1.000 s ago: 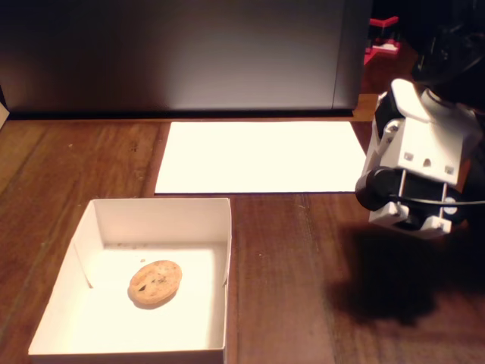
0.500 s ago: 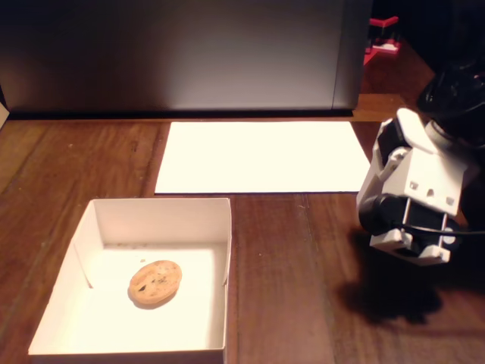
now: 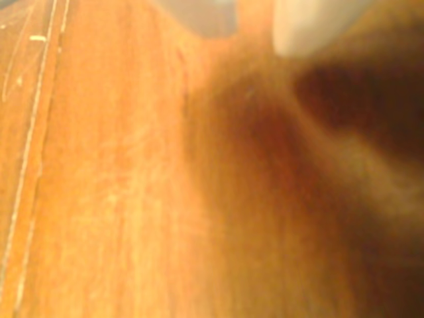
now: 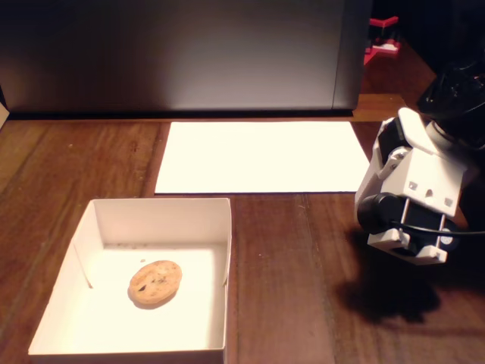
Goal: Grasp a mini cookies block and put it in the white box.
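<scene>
Gripper fingertips are not showing clearly in either picture, so I cannot tell whether the jaws are standing apart or together. In the fixed view the white arm [image 4: 413,193] is hanging at the right edge, above the wooden table [image 4: 295,280], well apart from the white box [image 4: 155,212], and its shadow is lying on the wood below it. Nothing can be seen held by it.

The white box is sitting at the lower left of the fixed view, open at the top, with its thin walls standing upright. The mini cookies block [image 4: 155,283] is lying flat inside it, on the floor of the box, a little left of centre and clear of all four walls. A few small crumbs are showing on the box floor near the far wall.

Beyond the box, a flat white paper sheet [image 4: 258,155] is lying on the table with nothing on it.

The wrist view is blurring badly; it is showing wood grain [image 3: 119,199], a dark shadow at the right and two pale gripper fingertips at the top edge.
</scene>
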`<state>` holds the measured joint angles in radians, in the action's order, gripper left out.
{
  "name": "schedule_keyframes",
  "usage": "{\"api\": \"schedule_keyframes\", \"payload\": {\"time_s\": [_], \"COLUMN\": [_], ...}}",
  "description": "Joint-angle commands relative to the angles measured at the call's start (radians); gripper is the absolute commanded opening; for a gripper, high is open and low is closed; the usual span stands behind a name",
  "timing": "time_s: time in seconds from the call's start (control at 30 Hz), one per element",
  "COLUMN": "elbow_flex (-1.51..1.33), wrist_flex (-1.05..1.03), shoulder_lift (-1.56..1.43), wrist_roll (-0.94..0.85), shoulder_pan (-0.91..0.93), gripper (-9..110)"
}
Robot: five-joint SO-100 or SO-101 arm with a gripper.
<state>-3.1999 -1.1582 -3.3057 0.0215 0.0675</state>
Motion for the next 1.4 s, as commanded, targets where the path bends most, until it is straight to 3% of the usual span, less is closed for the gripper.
{"api": "schedule_keyframes", "payload": {"time_s": [0.0,1.37], "elbow_flex": [0.006,0.009], "wrist_flex": [-0.006,-0.023], "shoulder_lift": [-0.069,-0.071], "wrist_roll": [-0.008,0.031], "shoulder_pan": [-0.005,-0.005], "gripper": [0,0]}}
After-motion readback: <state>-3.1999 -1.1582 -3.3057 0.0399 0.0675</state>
